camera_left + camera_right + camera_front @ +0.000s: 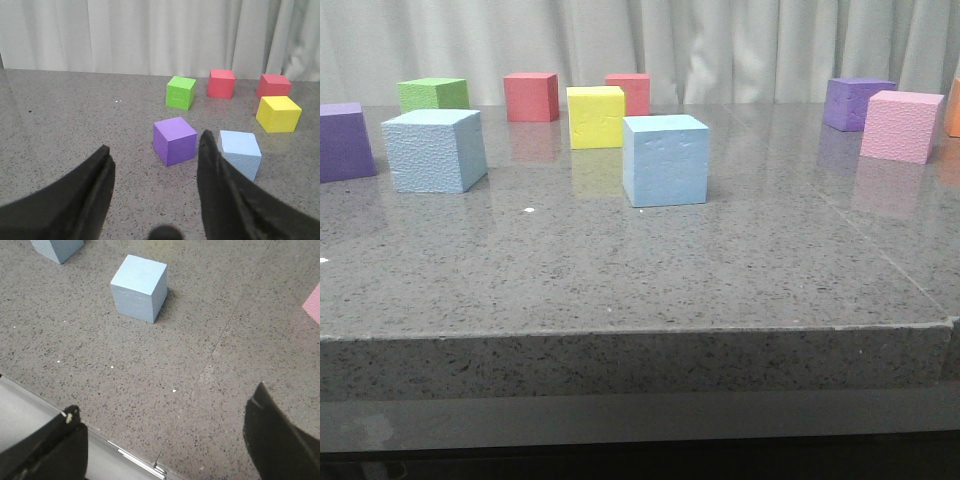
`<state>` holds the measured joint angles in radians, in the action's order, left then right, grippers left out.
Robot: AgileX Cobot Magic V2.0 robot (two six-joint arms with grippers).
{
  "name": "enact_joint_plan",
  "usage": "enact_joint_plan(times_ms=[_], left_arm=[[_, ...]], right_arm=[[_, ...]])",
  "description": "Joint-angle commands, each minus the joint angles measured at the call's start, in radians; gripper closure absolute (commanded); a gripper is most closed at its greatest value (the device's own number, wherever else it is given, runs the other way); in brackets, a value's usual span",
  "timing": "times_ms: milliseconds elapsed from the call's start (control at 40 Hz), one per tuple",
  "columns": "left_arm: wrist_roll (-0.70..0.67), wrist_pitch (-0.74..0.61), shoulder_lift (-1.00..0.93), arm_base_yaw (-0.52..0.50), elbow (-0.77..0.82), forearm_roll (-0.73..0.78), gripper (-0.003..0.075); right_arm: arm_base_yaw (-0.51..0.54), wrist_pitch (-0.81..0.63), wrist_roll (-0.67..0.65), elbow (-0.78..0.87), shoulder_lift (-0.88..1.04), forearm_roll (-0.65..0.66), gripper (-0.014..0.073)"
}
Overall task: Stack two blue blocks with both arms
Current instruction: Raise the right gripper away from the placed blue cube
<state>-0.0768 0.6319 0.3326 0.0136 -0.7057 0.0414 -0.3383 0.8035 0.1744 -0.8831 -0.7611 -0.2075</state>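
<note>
Two pale blue foam blocks stand on the grey table. One blue block (665, 160) is near the middle; it also shows in the right wrist view (139, 288). The other blue block (434, 150) stands to the left, also seen in the left wrist view (240, 153) and at the edge of the right wrist view (57, 248). My left gripper (155, 150) is open and empty, above the table short of a purple cube. My right gripper (165, 410) is open wide and empty over the table's front edge. Neither gripper shows in the front view.
A purple cube (174, 140) sits beside the left blue block. Green (433, 94), two red (531, 96), yellow (595, 116) cubes stand at the back. A purple (857, 102) and a pink cube (901, 125) stand at the right. The table's front edge (640, 335) is close.
</note>
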Motion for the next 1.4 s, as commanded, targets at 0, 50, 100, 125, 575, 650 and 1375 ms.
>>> enact_joint_plan(times_ms=[0,50,100,125,575,650,1375], left_arm=[[0.0,-0.08,0.017,0.004,-0.026,0.001,0.0354],[0.0,-0.08,0.017,0.004,-0.026,0.001,0.0354],[0.0,-0.08,0.017,0.004,-0.026,0.001,0.0354],[0.0,-0.082,0.017,0.004,-0.026,0.001,0.0354],[0.0,-0.136,0.019,0.004,-0.022,-0.028,0.0354],[0.0,-0.148,0.022,0.004,-0.013,-0.041,0.0353],[0.022,-0.183,0.616,0.366,-0.18,0.0,0.0119]], right_arm=[[0.005,-0.081,0.015,0.008,0.068,-0.014,-0.0043],[0.005,-0.089,0.015,0.019,0.089,-0.014,-0.0043],[0.005,-0.094,0.015,0.022,0.1,-0.014,-0.0043],[0.005,-0.097,0.015,0.022,0.106,-0.014,-0.0043],[0.005,-0.104,0.014,0.022,0.109,-0.014,-0.0043],[0.005,-0.104,0.014,0.022,0.109,-0.014,-0.0043],[0.005,-0.104,0.014,0.022,0.109,-0.014,-0.0043]])
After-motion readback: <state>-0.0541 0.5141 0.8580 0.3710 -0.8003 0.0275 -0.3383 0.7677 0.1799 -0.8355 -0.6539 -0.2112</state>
